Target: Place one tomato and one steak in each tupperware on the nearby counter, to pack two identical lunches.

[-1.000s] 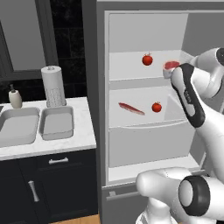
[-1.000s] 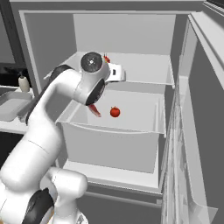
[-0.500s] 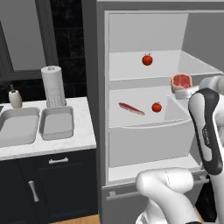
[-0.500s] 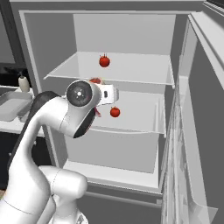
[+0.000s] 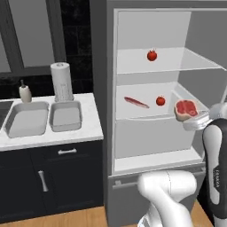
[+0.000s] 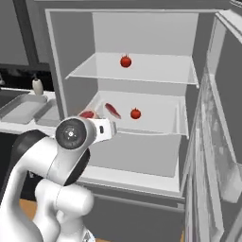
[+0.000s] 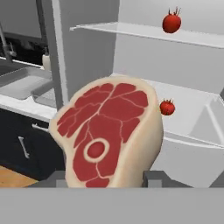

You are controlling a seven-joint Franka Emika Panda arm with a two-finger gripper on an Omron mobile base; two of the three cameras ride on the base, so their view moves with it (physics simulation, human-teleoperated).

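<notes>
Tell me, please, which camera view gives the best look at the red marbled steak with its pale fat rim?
The hand view: the red marbled steak with its pale fat rim stands large there, marbling plain, above the gripper. The left base view shows it small, outside the fridge front. The right base view shows just a red sliver behind the arm.

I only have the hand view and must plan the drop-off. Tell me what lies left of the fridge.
Observer: A white speckled counter on dark cabinets, carrying two shallow grey rectangular tupperware containers side by side.
Operator: Report what's in them.
Observer: Both look empty.
Operator: Confirm the second steak.
Observer: A thin red steak lies on the middle fridge shelf, left of the lower tomato.
</notes>
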